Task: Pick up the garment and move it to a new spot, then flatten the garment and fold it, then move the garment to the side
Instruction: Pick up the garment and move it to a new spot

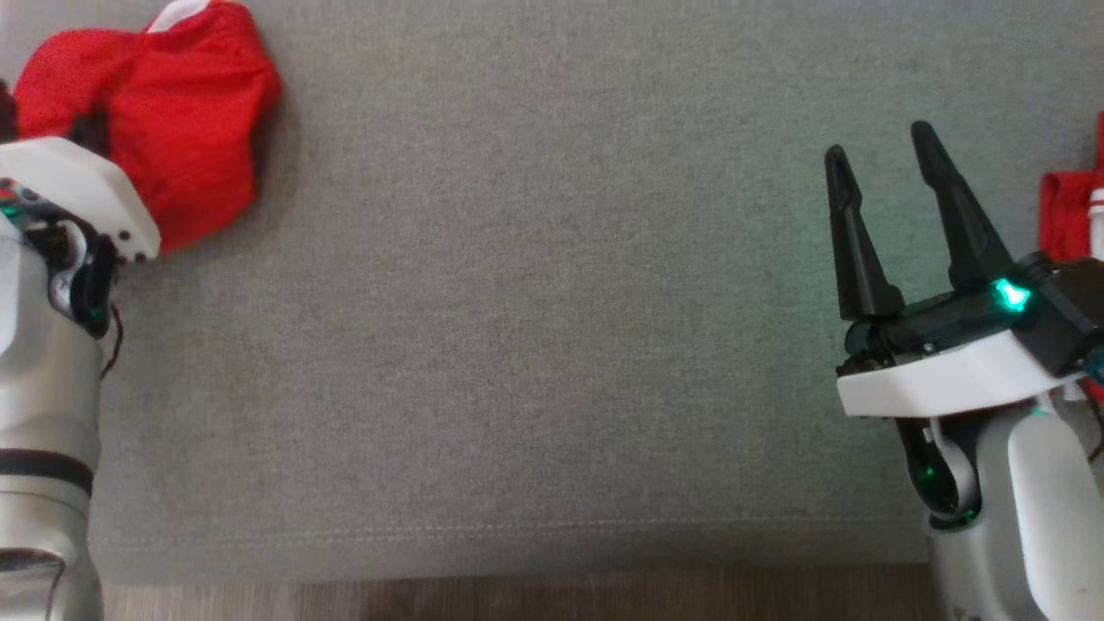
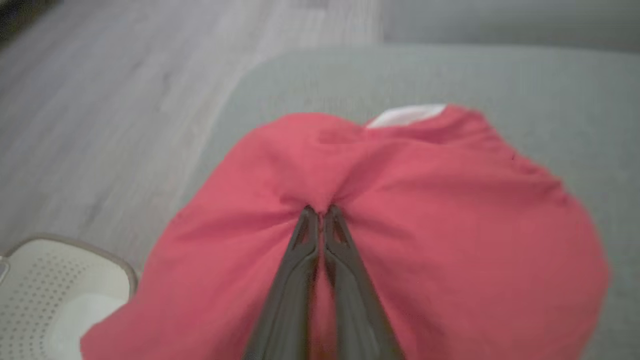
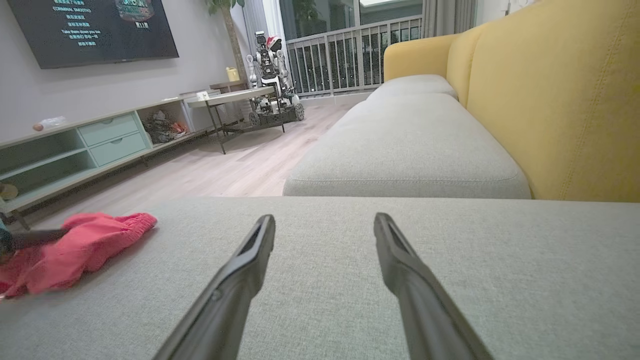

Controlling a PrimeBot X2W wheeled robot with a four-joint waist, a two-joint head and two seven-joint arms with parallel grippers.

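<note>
So, my left gripper (image 2: 320, 212) is clamped tight on the red garment (image 2: 400, 200). Both fingers are pressed together with a pinch of cloth puckering around the tips, right in the middle of the left wrist view.

In the head view the garment is a crumpled heap at the upper left of the frame, on the grey sofa cushion (image 1: 552, 345). A bit of white trim (image 1: 177, 13) pokes out at its top edge, and my white wrist housing (image 1: 78, 190) covers its lower left part.

My right gripper (image 1: 879, 142) is over at the right side of the frame, fingers spread wide with nothing between them, well apart from the garment.

There's another scrap of red cloth (image 1: 1065, 216) at the far right edge, partly cut off. A strip of wood floor (image 1: 517, 599) runs along the bottom.
</note>
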